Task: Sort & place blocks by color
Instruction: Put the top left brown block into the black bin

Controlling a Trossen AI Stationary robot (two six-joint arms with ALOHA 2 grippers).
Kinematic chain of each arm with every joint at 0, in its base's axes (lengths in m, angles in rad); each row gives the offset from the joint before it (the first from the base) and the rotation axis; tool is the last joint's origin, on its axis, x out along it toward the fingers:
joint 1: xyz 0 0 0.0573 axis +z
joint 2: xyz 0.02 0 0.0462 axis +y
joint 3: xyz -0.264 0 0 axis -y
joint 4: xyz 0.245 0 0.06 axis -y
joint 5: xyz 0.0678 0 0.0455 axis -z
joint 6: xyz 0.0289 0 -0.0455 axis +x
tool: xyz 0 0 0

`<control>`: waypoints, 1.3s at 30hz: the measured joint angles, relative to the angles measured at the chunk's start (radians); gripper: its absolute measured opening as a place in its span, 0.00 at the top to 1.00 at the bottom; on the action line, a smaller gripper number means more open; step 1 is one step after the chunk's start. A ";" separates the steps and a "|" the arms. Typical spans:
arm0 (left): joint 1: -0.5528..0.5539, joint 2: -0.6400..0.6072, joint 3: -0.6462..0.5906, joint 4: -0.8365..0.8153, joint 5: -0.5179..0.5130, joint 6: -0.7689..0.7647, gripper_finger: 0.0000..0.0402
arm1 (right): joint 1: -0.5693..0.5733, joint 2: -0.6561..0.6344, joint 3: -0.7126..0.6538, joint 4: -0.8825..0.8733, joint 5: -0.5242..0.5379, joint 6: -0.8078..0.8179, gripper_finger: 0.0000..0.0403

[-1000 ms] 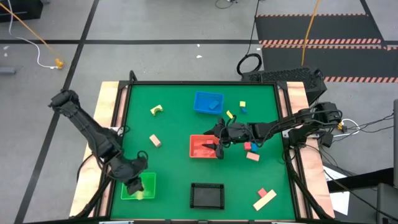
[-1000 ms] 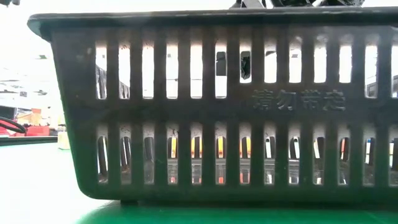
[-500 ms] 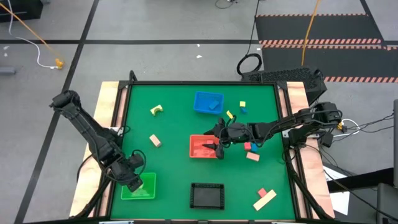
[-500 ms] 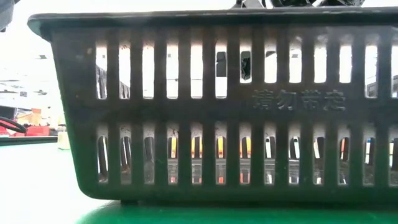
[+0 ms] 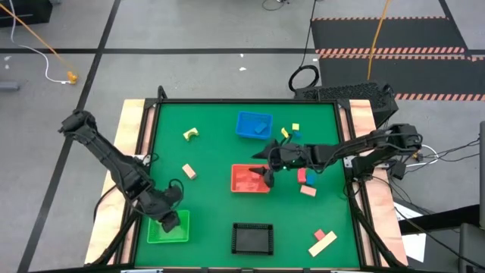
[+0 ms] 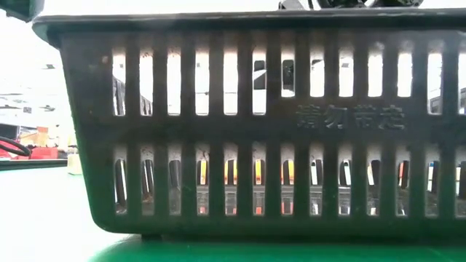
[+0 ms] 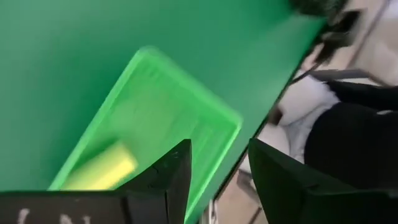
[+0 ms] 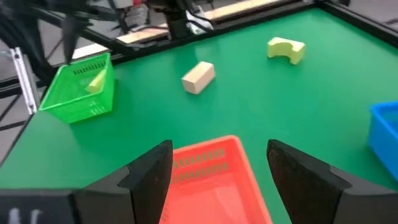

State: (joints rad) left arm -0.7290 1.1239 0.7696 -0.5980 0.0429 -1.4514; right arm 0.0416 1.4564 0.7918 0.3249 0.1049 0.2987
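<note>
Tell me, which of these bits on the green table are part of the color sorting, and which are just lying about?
Part of the job:
yellow arch block
tan block
yellow block in the green bin
pink and tan pieces
green bin, red bin, blue bin, black bin

Just lying about:
floor cables
striped floor mat

yellow arch (image 5: 190, 134): lying on the mat, far left part
tan block (image 5: 189, 171): alone, nearer than the arch
yellow bar (image 7: 99, 170): lying flat inside the green bin
yellow cube (image 5: 295, 127): far right, blue cube (image 5: 295, 134) just beside it
tan bar (image 5: 323, 243): near right corner, pink block (image 5: 320, 235) touching it
</note>
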 joint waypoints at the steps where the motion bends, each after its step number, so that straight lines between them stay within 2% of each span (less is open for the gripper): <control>1: 0.014 0.000 0.000 0.015 -0.021 0.040 0.61 | -0.005 -0.014 0.000 -0.019 0.001 0.003 0.37; 7: 0.131 0.000 0.000 0.023 -0.132 0.272 0.62 | -0.028 -0.086 0.000 -0.045 0.000 0.001 0.37; 12: 0.251 0.000 0.000 0.023 -0.199 0.600 0.62 | -0.030 -0.115 0.000 -0.056 0.003 -0.001 0.37; 15: 0.323 0.000 0.000 0.016 -0.209 0.778 0.62 | -0.029 -0.115 0.000 -0.069 0.003 0.001 0.37; 21: 0.442 0.001 0.000 -0.047 -0.209 1.017 0.62 | -0.029 -0.109 0.000 -0.126 0.013 0.003 0.37; 27: 0.513 0.002 0.000 -0.108 -0.209 1.134 0.61 | -0.035 -0.110 0.000 -0.187 0.107 -0.011 0.37; 31: 0.535 0.002 0.000 -0.118 -0.201 1.190 0.60 | -0.051 -0.109 0.000 -0.197 0.108 -0.014 0.37; 39: 0.567 0.055 0.000 -0.158 -0.201 1.216 0.43 | -0.082 -0.110 0.000 -0.196 0.106 -0.026 0.37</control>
State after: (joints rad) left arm -0.1624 1.1787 0.7700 -0.7558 -0.1583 -0.2351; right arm -0.0403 1.3468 0.7918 0.1291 0.2104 0.2722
